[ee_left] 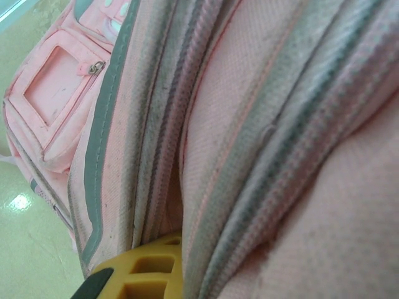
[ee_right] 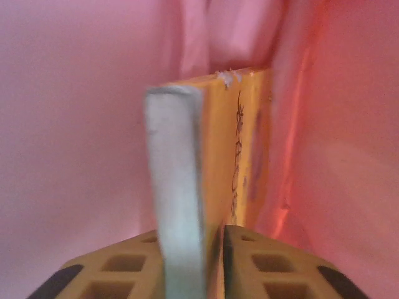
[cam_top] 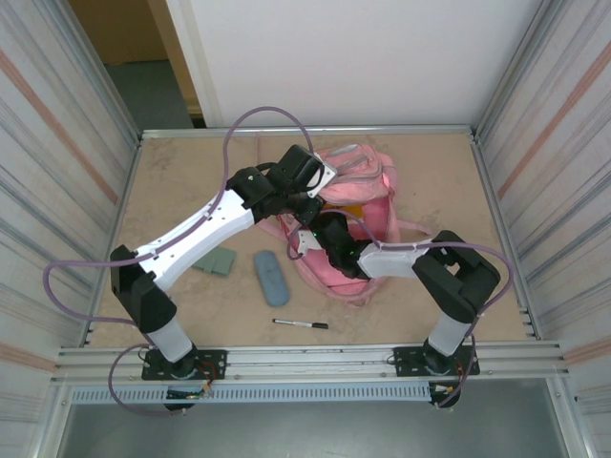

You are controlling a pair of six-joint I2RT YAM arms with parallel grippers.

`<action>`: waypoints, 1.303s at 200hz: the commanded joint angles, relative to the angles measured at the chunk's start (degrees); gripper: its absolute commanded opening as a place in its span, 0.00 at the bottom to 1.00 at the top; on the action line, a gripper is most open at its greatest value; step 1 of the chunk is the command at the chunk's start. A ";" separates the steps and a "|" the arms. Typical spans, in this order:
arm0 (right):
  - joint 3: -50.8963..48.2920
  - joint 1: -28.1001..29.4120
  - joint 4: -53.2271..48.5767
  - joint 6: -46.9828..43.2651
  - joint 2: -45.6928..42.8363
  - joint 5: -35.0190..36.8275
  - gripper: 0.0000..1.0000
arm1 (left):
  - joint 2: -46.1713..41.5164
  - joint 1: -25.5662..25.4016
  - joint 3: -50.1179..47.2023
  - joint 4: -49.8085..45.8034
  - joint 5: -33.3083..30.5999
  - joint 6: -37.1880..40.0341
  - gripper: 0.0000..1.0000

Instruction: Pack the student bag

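The student bag [cam_top: 368,191], a big pink backpack, lies at the middle back of the table. My left gripper [cam_top: 307,179] is at its top rim, shut on a fold of the pink fabric and zip band [ee_left: 262,162]. One yellow finger [ee_left: 146,265] shows under the cloth. My right gripper [cam_top: 315,237] reaches inside the bag. A pale grey book [ee_right: 174,187] and a yellow book [ee_right: 240,143] stand upright between its fingers [ee_right: 215,249]. The jaws are slightly parted, with a thin dark gap beside the right finger.
On the table left of the bag lie a green flat item [cam_top: 218,260] and a blue pencil case [cam_top: 271,278]. A black pen [cam_top: 301,324] lies near the front edge. Metal walls enclose the table on both sides.
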 commanded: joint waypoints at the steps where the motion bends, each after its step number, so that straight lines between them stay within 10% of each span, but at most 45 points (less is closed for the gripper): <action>1: -0.71 -2.78 -1.57 2.43 0.45 -3.27 0.33 | -2.77 -1.11 4.85 4.33 6.17 -0.18 0.00; 100: 2.31 -7.05 -26.41 17.82 -11.75 -22.47 0.77 | 1.37 -1.08 4.46 5.89 6.26 -0.49 0.01; 149: 1.01 -5.32 -32.78 21.71 -23.27 -34.35 0.79 | 4.68 -1.07 5.93 7.23 5.09 -2.10 0.01; 212: 4.07 -2.32 -45.87 31.89 -34.08 -57.12 0.80 | 5.52 -1.07 4.20 5.80 7.34 -1.95 0.28; 218: 3.30 -1.97 -45.84 32.52 -35.80 -58.47 1.00 | 5.59 -1.08 4.25 5.44 8.19 -1.81 0.32; 260: -2.08 -1.16 -37.98 45.18 -46.37 -66.58 0.99 | 3.12 -2.18 4.86 1.65 12.14 -3.75 0.44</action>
